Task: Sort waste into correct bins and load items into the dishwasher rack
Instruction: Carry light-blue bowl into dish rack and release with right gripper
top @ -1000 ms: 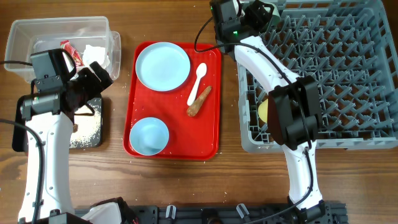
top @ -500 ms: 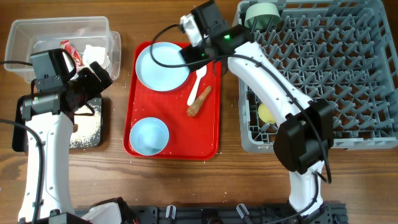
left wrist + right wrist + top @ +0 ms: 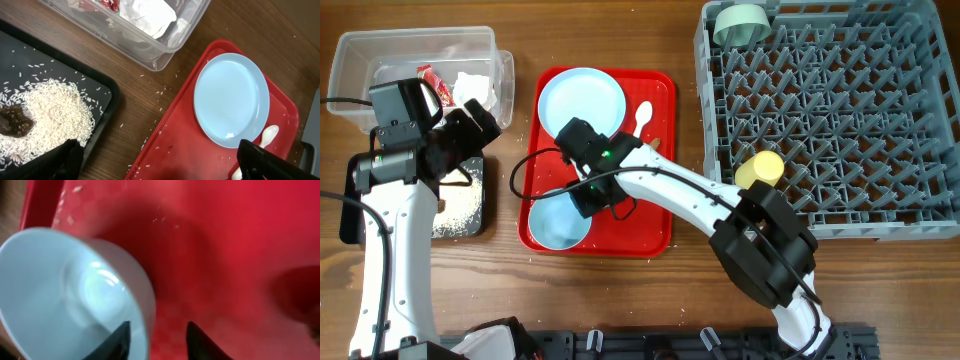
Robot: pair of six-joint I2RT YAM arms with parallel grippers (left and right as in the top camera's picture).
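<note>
Right gripper (image 3: 157,336) swung over, straddling blue bowl (image 3: 75,290) rim

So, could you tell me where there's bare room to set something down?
Most of the dishwasher rack is free, right of the mint green bowl and yellow cup. The red tray is crowded: plate, spoon, pale blue bowl at the right gripper.

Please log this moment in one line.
right gripper: open astride rim of pale blue round bowl | bowl: on red rectangular serving tray | left gripper: open, empty
</note>
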